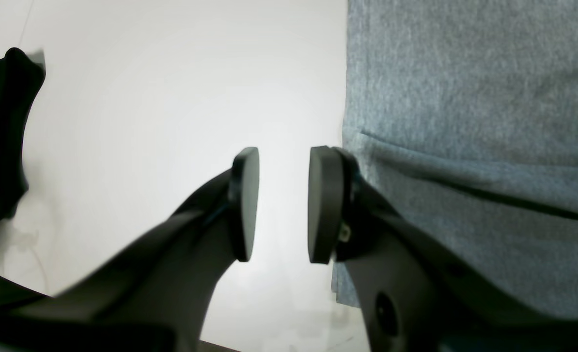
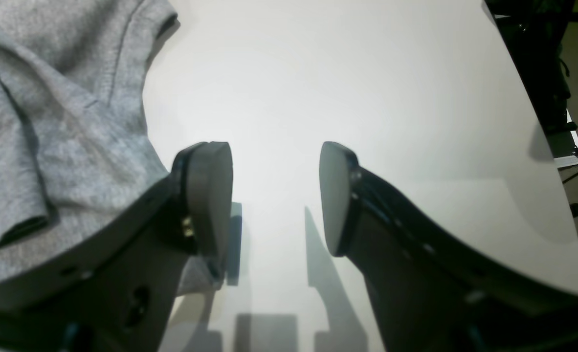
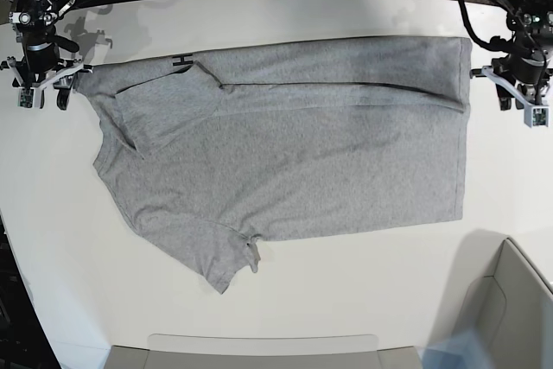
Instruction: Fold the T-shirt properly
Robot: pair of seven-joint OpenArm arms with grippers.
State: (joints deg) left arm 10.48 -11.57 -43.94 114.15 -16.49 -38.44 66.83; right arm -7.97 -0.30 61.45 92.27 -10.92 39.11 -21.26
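Left gripper point(image 1: 283, 203): spread, empty, beside the heather-grey cotton T-shirt point(image 3: 294, 153)'s folded hem.
Right gripper point(image 2: 275, 198): spread, empty, beside the sleeve, likely poised to grasp.

The T-shirt point(image 3: 294, 162) lies spread across the middle of the table point(image 3: 285, 308), its far long edge folded over onto itself, one sleeve folded onto its body near its far corner and the other sleeve reaching from it toward the table's near edge. The right gripper point(image 3: 41, 97) sits just beside the shirt's collar-end far corner, off the cloth, and the left gripper point(image 3: 516, 101) sits just beside the shirt's hem-end far corner, also off the cloth. A bin point(image 3: 510, 300) stands beyond the shirt's near hem corner, well apart from it.
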